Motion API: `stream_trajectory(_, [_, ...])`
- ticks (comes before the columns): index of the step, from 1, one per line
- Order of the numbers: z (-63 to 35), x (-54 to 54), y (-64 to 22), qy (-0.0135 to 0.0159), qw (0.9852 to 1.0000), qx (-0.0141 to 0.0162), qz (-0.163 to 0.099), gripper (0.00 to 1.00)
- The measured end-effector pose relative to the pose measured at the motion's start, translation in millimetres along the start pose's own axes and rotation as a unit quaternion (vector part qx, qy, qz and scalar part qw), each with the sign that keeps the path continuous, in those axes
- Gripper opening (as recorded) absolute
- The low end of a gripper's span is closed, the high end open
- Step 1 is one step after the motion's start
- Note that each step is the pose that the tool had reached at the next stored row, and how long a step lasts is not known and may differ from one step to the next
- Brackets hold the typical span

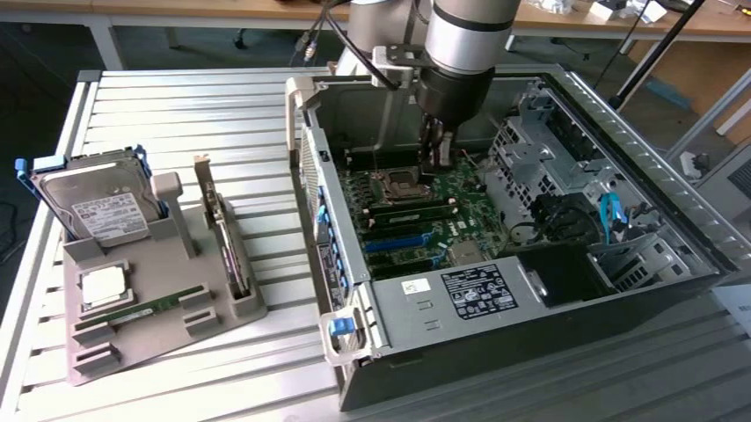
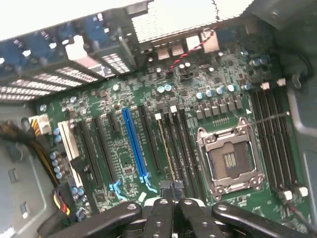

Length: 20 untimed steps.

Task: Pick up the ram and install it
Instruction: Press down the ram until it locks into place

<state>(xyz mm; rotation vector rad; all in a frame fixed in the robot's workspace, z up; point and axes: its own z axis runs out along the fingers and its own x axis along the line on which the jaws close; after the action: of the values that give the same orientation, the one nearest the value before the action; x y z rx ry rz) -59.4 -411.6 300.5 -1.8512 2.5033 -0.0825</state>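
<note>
I had the gripper [image 2: 173, 203] closed, its fingers [image 2: 159, 218] pressed together low over the motherboard [image 2: 124, 148] inside the open case [image 1: 388, 316]. Just ahead of the tips in the wrist view a thin stick stood on edge in one of the long slots beside the empty CPU socket [image 2: 230, 161]. I took it for a ram stick [image 2: 166, 148] already in its slot, its long axis running straight away from the gripper along the slot; whether the tips touched its near end I could not tell. From the exterior view the gripper [image 1: 441, 151] hung down into the case just above the socket. Well apart, on the table [image 1: 176, 97] toward the exterior view's left, a grey holder [image 1: 176, 330] carried a second green stick [image 1: 147, 309] standing on edge, with a silver chip [image 1: 104, 286] and a hard drive [image 1: 100, 207] beside it
</note>
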Motion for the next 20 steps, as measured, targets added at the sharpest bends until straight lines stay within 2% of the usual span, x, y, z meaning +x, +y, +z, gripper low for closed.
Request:
stream_trajectory(2, [0.1,0.0,0.0,0.0018,0.9995,-0.0003,0.032,0.11])
stream_trajectory(5, [0.3,0.0,0.0,0.0035,0.9983,-0.0006,0.059,0.11])
stream_trajectory(9, [0.5,0.0,0.1,0.0056,0.9955,-0.0009,0.095,0.11])
stream_trajectory(14, [0.8,0.0,0.0,0.0085,0.9894,-0.0014,0.145,0.11])
stream_trajectory(15, [0.8,0.0,0.1,0.0093,0.9873,-0.0015,0.159,0.11])
stream_trajectory(17, [0.9,0.0,0.1,0.0103,0.9845,-0.0017,0.175,0.11])
stream_trajectory(20, [1.0,0.0,0.1,0.0119,0.9792,-0.0020,0.203,0.11])
